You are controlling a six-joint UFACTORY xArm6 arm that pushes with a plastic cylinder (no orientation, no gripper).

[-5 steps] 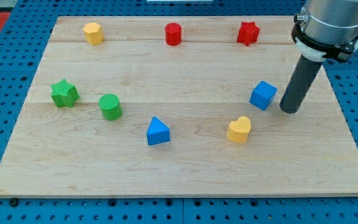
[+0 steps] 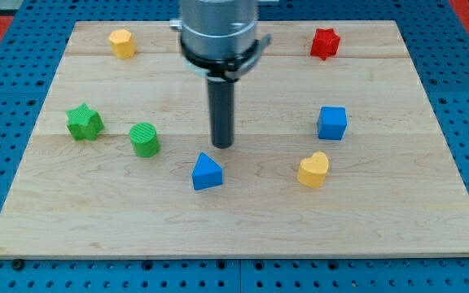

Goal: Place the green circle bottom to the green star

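The green circle (image 2: 144,139) sits on the wooden board at the view's left, just right of and slightly below the green star (image 2: 84,122). My tip (image 2: 222,144) rests on the board near the middle, right of the green circle and just above the blue triangle (image 2: 207,172). It touches no block.
A blue cube (image 2: 331,123) and a yellow heart (image 2: 313,169) lie at the right. A yellow hexagon (image 2: 121,42) is at the top left and a red star (image 2: 325,42) at the top right. The arm hides the top middle of the wooden board (image 2: 243,220).
My tip has moved far left, from beside the blue cube to above the blue triangle. The blue cube has shifted slightly up and left. The arm now hides the red cylinder.
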